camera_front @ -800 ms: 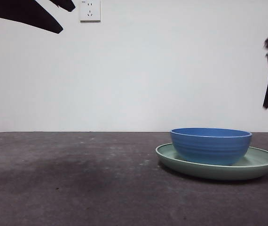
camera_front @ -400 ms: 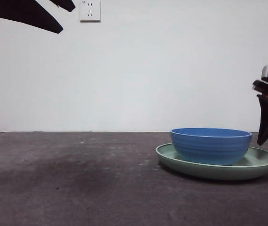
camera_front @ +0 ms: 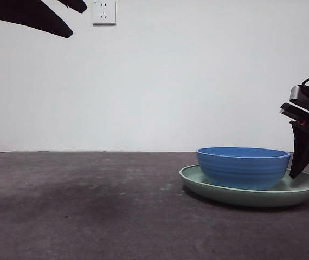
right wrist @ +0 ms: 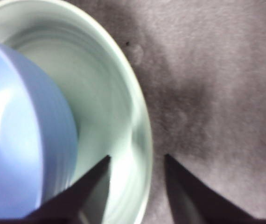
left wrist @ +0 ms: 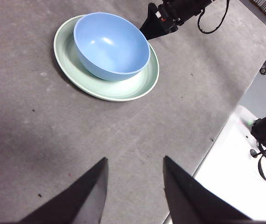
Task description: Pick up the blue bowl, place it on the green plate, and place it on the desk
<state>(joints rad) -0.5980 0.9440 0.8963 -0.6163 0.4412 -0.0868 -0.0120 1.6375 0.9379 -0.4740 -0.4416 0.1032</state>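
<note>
A: How far along is the job?

B: The bowl [camera_front: 243, 167] already sits inside the plate [camera_front: 301, 190], and the plate rests flat on the desk [camera_front: 89, 206]. So the stacking looks done. What seems left, going by the task wording, is setting something back on the desk, most likely by taking hold of the plate.

A: Which arm is working?

B: The right gripper [right wrist: 135, 161]. In the front view it hangs low at the plate's far edge [camera_front: 306, 154], beside the bowl and not over it.

A: And its jaws?

B: Spread apart, holding nothing. The wrist view shows the plate's rim [right wrist: 144, 135] running into the gap between them, one jaw over the plate's pale inside, the other over bare desk. The bowl lies just beyond the inner jaw. I can't tell whether either jaw touches the plate yet; the view is blurred.

A: So it's lined up to pinch the rim?

B: That's my reading, a judgement only.

A: The other arm?

B: The left gripper [left wrist: 135, 186] waits well away from plate and bowl, jaws parted, empty, above bare desk.
</note>
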